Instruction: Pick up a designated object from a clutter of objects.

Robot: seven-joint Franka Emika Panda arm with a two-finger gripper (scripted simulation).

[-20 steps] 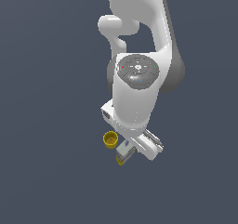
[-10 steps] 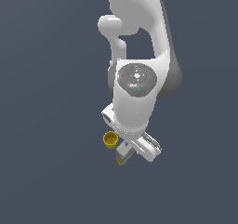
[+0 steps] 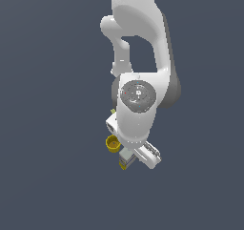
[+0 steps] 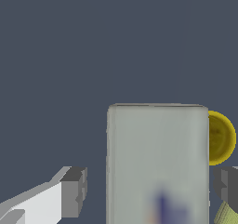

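Seen from above in the exterior view, the white Panda arm (image 3: 138,81) folds down over the clutter, its wrist bulk covering most items. At the exterior view's left of the wrist sits the small yellow cup (image 3: 112,143); just right of it much of the white-grey carton (image 3: 125,161), with its yellowish end, pokes out under the tool. The dark worktop (image 3: 47,129) carries everything.

Wrist view: tool (image 4: 151,190) released, jaws spread wide, one finger (image 4: 73,190) well clear of the carton (image 4: 158,162), the other finger (image 4: 228,183) close beside its far edge. The carton stands between them, ungripped, blurred blue-purple marks low on its face. The cup (image 4: 221,137) peeks from behind it; a yellow-green pad (image 4: 228,214) is cut off at the frame corner.
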